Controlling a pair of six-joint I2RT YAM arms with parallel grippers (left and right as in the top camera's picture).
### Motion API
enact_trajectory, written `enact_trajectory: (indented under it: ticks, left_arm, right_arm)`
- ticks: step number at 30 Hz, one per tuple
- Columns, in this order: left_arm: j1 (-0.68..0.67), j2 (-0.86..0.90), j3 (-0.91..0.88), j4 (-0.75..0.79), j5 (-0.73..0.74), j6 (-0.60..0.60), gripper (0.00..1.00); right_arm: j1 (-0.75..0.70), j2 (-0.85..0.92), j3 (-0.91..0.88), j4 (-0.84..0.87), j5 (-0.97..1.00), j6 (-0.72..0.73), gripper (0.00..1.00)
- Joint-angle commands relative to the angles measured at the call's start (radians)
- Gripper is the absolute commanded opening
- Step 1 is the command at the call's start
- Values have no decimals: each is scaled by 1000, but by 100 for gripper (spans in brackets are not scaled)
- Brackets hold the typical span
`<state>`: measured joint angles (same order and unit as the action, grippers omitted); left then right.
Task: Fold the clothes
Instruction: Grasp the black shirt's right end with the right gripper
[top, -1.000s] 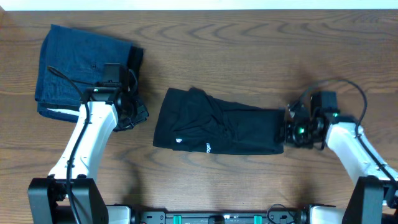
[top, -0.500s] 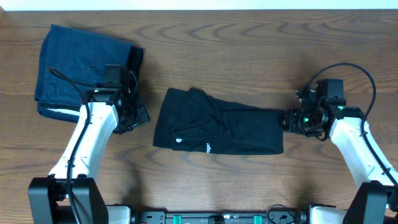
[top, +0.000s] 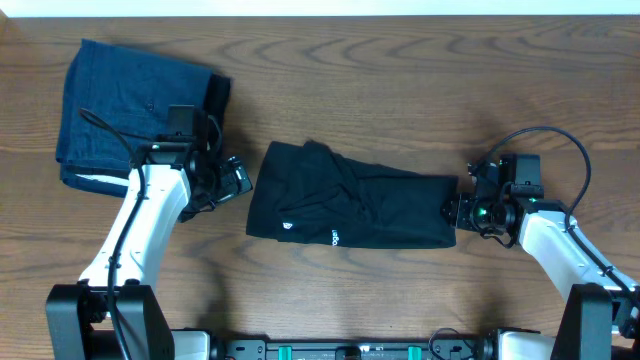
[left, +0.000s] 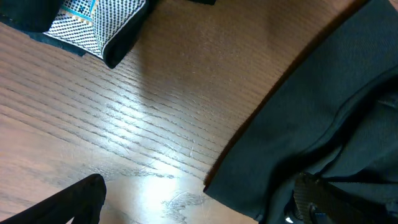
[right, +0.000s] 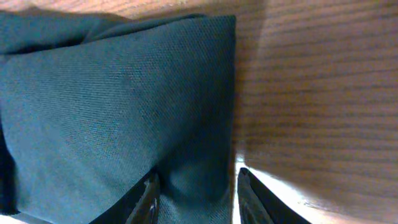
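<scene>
Overhead: black shirt (top: 350, 205), white logo marks (top: 335, 237) (unreadable); left gripper (top: 238, 178) wide open, empty, beside its left edge; right gripper (top: 452, 212) part-open astride right edge

Dark wooden table under bright light.
The table (top: 400, 80) fills nearly the whole overhead view: brown wood, with long wavy grain running left to right and looping whorls toward the far side. A pale strip (top: 320, 7) runs along the far edge; wall or floor, cannot tell. Close up, a white glare (left: 149, 180) sits on the wood.
</scene>
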<state>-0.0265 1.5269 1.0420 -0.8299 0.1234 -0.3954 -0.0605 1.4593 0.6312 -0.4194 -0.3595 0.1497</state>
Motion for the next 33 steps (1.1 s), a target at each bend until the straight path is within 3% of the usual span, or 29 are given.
enact_trajectory:
  ticks: [1, 13, 16, 18, 20, 27, 33]
  left_arm:
    - [3, 5, -7, -3, -13, 2, 98]
    - [3, 5, -7, 1, -13, 2, 98]
    - [3, 5, -7, 1, -13, 2, 98]
    - [3, 5, -7, 1, -13, 2, 98]
    - [3, 5, -7, 1, -13, 2, 98]
    - [3, 5, -7, 1, -13, 2, 98]
    - [3, 5, -7, 1, -13, 2, 98]
  right_arm:
    - [-4, 0, -7, 7, -19, 2, 40]
    - [-4, 0, -54, 81, -22, 3, 48]
    - [-4, 0, -54, 83, -23, 3, 41]
    - [-4, 0, -54, 79, -23, 3, 30]
    - [-4, 0, -54, 79, -23, 3, 28]
    - [-4, 0, -55, 84, -22, 3, 45]
    - [-4, 0, -58, 88, -22, 11, 38]
